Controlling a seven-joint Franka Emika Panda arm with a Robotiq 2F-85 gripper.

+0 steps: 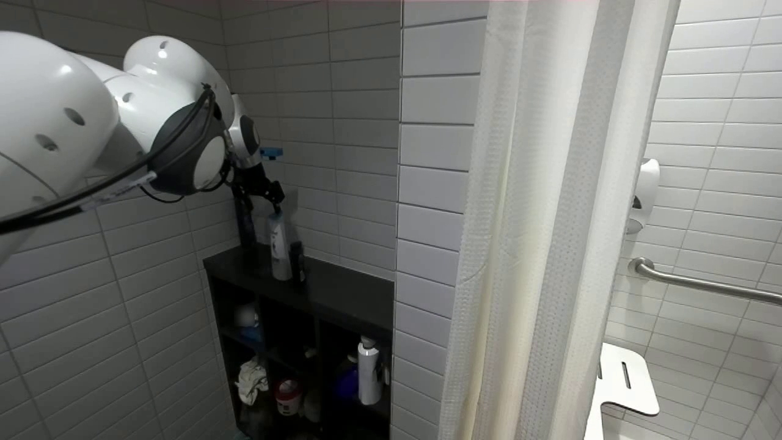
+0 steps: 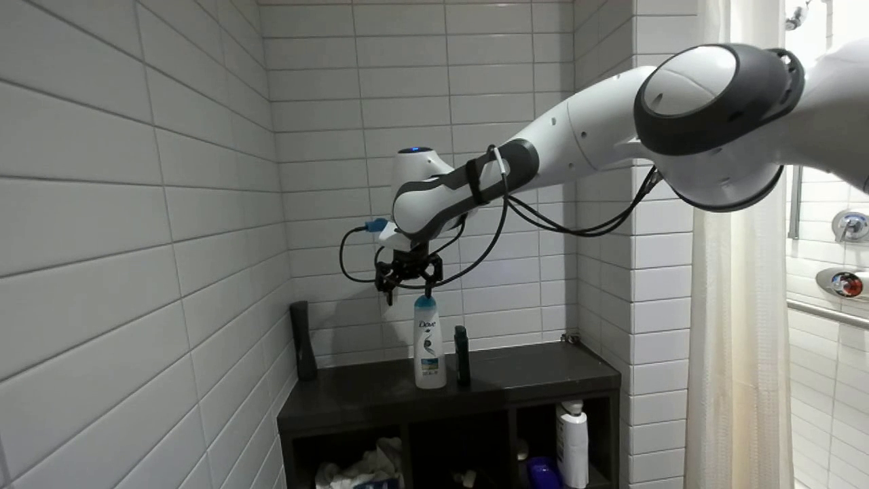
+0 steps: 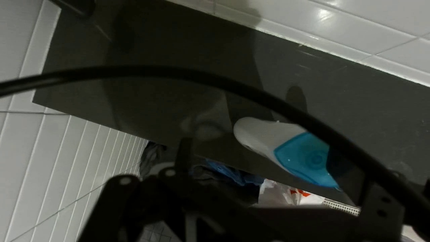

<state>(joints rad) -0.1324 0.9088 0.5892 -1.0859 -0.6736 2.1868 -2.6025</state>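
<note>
Exterior view: the end effector [image 2: 409, 297] hangs spread, holding nothing; the Dove bottle [image 2: 429, 346] stands upright on the bench [image 2: 529, 365] toward five o'clock, cap [image 2: 426, 303] touching or just below one finger [image 2: 429, 288].

Smooth plastic, glossy tiles [image 2: 407, 81], smooth bench [image 2: 529, 360].
The bottle [image 2: 430, 350] looks like smooth plastic with a soft sheen, its cap [image 3: 300, 159] glossier and translucent-looking; the tool [image 2: 409, 295] is matt; the arm [image 2: 597, 125] wears a smooth, glossy shell, the cable [image 3: 151, 71] a rubbery skin; the bench top is smooth, with faint scuffs; the tiles shine like glaze; the curtain [image 1: 550, 214] is textured cloth, the rail [image 1: 708, 285] satin metal, the rag [image 1: 252, 382] crumpled cloth.
</note>
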